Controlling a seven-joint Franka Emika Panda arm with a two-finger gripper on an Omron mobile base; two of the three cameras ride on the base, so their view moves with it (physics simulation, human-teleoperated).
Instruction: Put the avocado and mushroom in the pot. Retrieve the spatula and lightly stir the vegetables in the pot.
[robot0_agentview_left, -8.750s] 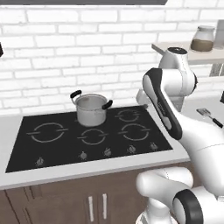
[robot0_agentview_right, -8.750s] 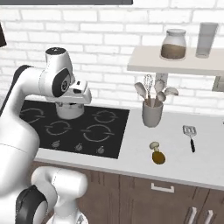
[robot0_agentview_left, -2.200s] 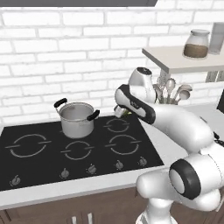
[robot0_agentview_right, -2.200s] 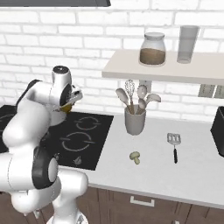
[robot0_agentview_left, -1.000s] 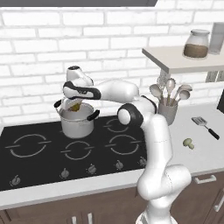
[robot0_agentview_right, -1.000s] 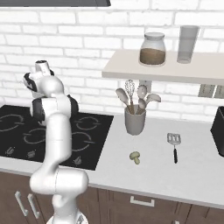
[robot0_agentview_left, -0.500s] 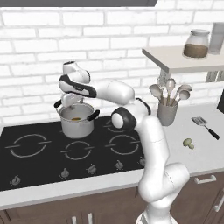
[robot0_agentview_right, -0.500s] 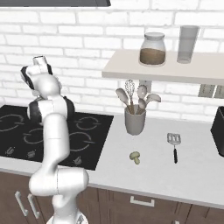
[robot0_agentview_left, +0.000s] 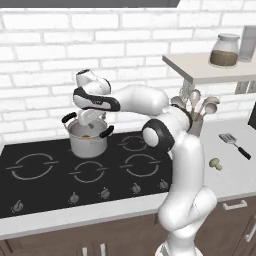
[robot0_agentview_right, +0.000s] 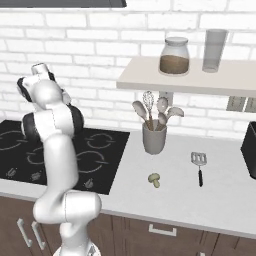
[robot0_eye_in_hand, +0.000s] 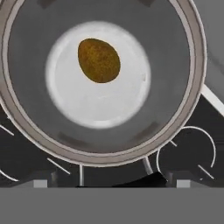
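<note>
Hovering over pot (robot0_agentview_left: 88, 141), gripper (robot0_agentview_left: 89, 118) jaws spread wide, empty. Avocado (robot0_eye_in_hand: 99, 60) directly below on pot floor. Lift straight clear of rim, then swing right for mushroom (robot0_agentview_right: 154, 179) on counter.

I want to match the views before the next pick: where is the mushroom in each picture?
Left base view: mushroom at far right on the counter, near the spatula.
Right base view: lower centre, before the utensil cup.
Hand view: looks into the pot at the avocado.
Shared landmark: utensil cup.
</note>
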